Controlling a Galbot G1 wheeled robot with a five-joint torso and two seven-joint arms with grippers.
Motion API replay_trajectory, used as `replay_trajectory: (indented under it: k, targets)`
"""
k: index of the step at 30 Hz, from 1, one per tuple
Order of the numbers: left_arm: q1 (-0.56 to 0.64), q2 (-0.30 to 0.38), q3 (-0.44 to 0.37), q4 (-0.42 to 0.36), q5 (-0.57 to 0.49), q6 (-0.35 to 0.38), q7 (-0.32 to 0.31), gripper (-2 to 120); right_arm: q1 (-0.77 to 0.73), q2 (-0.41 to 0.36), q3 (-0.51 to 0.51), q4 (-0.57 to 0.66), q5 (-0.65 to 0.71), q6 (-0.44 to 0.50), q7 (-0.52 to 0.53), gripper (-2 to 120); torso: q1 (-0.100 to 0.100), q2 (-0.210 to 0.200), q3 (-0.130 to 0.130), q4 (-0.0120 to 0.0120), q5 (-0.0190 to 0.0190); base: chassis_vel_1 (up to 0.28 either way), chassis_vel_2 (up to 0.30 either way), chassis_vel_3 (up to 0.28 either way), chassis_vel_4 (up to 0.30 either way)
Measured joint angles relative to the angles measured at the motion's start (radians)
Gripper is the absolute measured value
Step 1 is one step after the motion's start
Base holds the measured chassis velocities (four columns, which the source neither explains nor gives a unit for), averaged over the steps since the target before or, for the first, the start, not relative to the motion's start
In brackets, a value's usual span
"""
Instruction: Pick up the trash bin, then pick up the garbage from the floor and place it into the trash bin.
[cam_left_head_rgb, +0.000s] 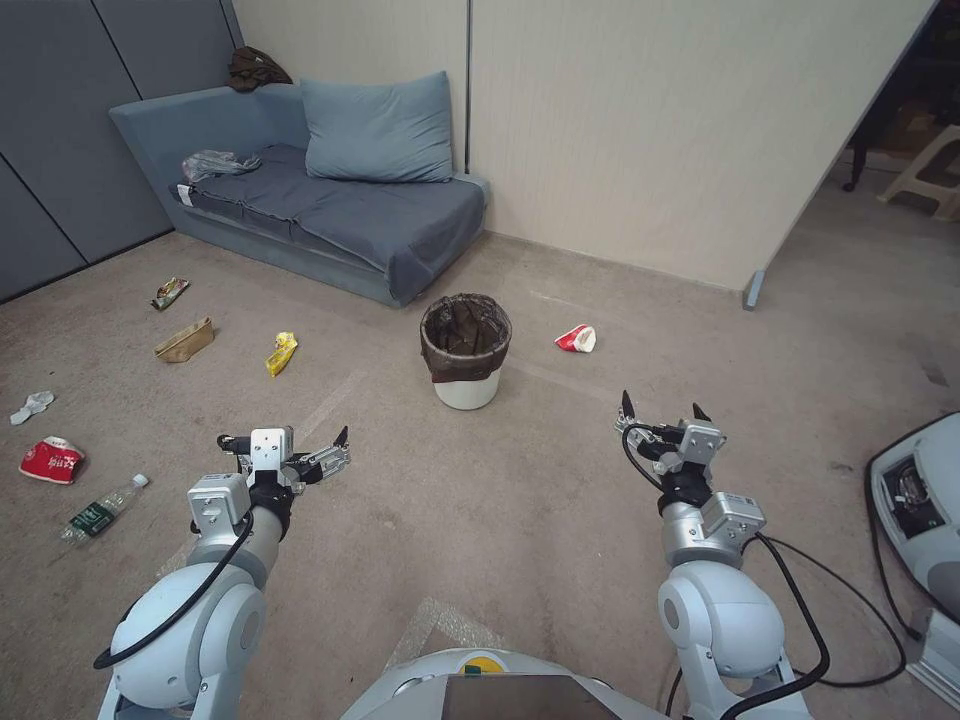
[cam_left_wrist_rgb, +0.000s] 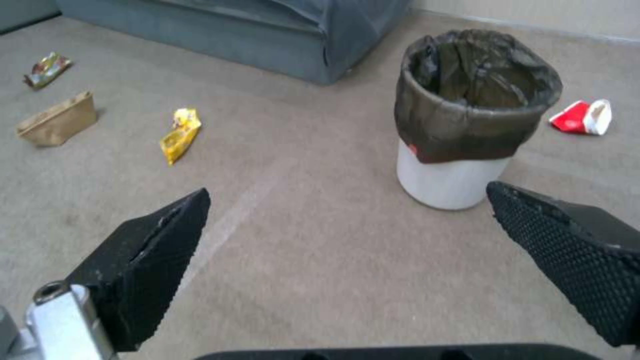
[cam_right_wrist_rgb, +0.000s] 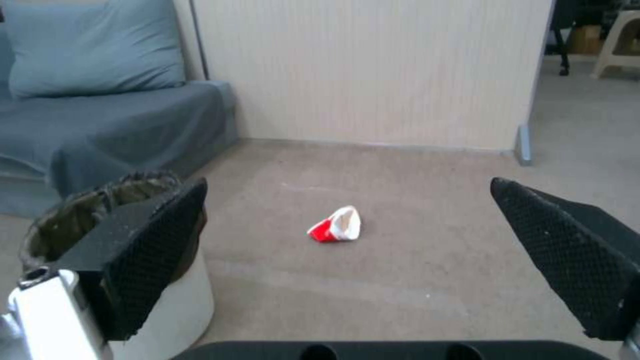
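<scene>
Risk sits in the thin dark bag liner: our left gripper (cam_left_wrist_rgb: 347, 200) and right gripper (cam_right_wrist_rgb: 347, 200), both spread wide and empty, could pinch plastic only, tipping the small white round trash bin (cam_left_head_rgb: 465, 385) standing ahead between them.

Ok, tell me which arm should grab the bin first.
Probably the left. The left gripper is open and aimed toward the bin, which stands upright and untouched. The open right gripper faces the red-and-white wrapper instead.
</scene>
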Motion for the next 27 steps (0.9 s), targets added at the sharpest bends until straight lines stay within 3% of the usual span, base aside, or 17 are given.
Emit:
replay_trajectory:
  k: [20, 21, 24, 25, 27]
  targets:
    - [0.007, -0.006, -0.003, 0.006, 0.015, -0.011, 0.007, 100, -0.001, 0.003, -0.002, -0.002, 0.014, 0.010, -0.013, 100, 0.000, 0.000, 0.000, 0.0000, -0.0006, -0.203, 0.204, 0.204, -0.214]
    - [0.006, -0.006, -0.003, 0.006, 0.016, -0.011, 0.007, 100, 0.000, 0.003, -0.001, -0.002, 0.014, 0.011, -0.013, 100, 0.000, 0.000, 0.000, 0.0000, 0.0006, -0.212, 0.222, 0.229, -0.218]
    - [0.006, -0.006, -0.002, 0.008, 0.016, -0.011, 0.007, 100, 0.000, 0.003, -0.001, -0.003, 0.014, 0.011, -0.013, 100, 0.000, 0.000, 0.000, 0.0001, -0.0007, -0.227, 0.228, 0.226, -0.216]
    - [0.006, -0.006, -0.002, 0.009, 0.016, -0.012, 0.007, 100, 0.000, 0.003, -0.001, -0.005, 0.014, 0.011, -0.013, 100, 0.000, 0.000, 0.000, 0.0004, 0.0006, -0.215, 0.235, 0.251, -0.222]
    - [0.005, -0.007, -0.002, 0.010, 0.016, -0.012, 0.007, 100, 0.000, 0.003, -0.001, -0.005, 0.014, 0.011, -0.013, 100, 0.000, 0.000, 0.000, 0.0001, -0.0006, -0.236, 0.229, 0.240, -0.218]
